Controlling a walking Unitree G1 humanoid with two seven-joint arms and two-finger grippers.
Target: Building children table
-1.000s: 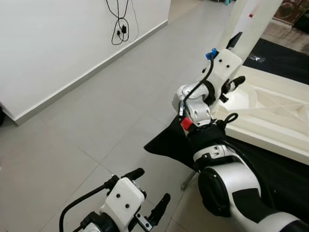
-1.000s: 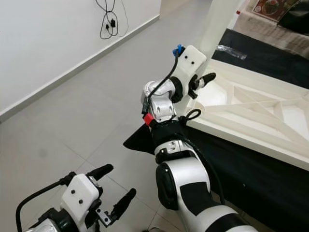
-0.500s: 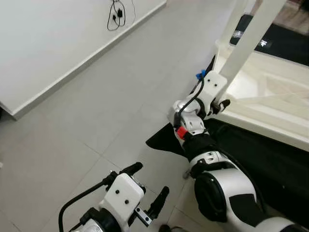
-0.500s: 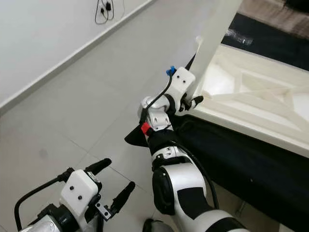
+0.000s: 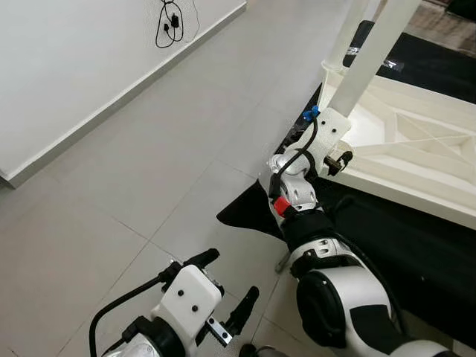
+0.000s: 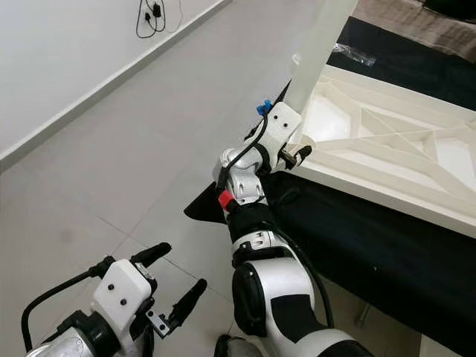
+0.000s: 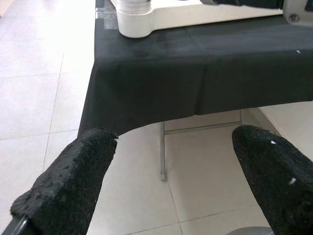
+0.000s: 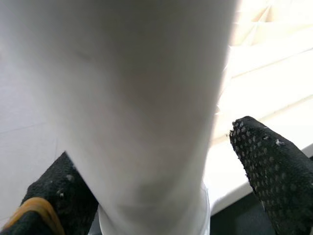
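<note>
The white children's table top [image 6: 387, 141] lies upside down on a black-clothed table [image 6: 372, 245]. A white table leg [image 6: 316, 52] stands upright at its near left corner. My right gripper [image 6: 294, 155] is at that leg's foot. In the right wrist view the leg [image 8: 137, 98] stands between the fingers; one finger [image 8: 274, 166] is a gap away from it, so the gripper is open around it. A second leg [image 5: 348, 30] rises at the far left corner. My left gripper [image 5: 227, 286] hangs open at about the height of the black-clothed table, beside it, holding nothing.
Grey tiled floor [image 5: 149, 163] spreads to the left, up to a white wall with a hanging black cable [image 5: 167, 26]. A metal support leg [image 7: 162, 156] shows under the black cloth. A clear plastic bag [image 6: 349, 52] lies on the cloth behind the white top.
The head view has shifted. My right gripper has come down the leg from higher up to its foot at the corner. The left gripper has stayed as it was.
</note>
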